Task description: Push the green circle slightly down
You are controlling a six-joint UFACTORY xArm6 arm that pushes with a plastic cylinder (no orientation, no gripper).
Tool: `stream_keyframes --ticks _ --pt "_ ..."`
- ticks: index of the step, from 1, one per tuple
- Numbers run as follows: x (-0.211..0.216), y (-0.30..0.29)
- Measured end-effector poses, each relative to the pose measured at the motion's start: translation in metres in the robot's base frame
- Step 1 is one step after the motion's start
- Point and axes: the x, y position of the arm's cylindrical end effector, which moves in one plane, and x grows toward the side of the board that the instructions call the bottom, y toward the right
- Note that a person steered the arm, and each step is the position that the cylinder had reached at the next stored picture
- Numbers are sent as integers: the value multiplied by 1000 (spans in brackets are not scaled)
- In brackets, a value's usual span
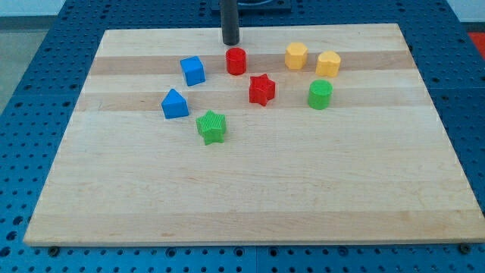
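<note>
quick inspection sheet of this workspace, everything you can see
surface: wooden board lying flat, unmarked.
job's things: green circle at the view's right, below two yellow blocks.
clutter: red cylinder, red star, green star, blue cube, blue block.
grippers: none; my tip sits just behind the red cylinder, far left of the green circle.
cables: nothing seen.
surroundings: blue perforated table around the board.

My tip (230,42) stands just behind the red cylinder (236,61), well left of the green circle (320,94).
</note>
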Motion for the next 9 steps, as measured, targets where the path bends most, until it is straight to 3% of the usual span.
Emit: stream_keyframes --ticks 6,9 --pt "33 43" --pt "69 53"
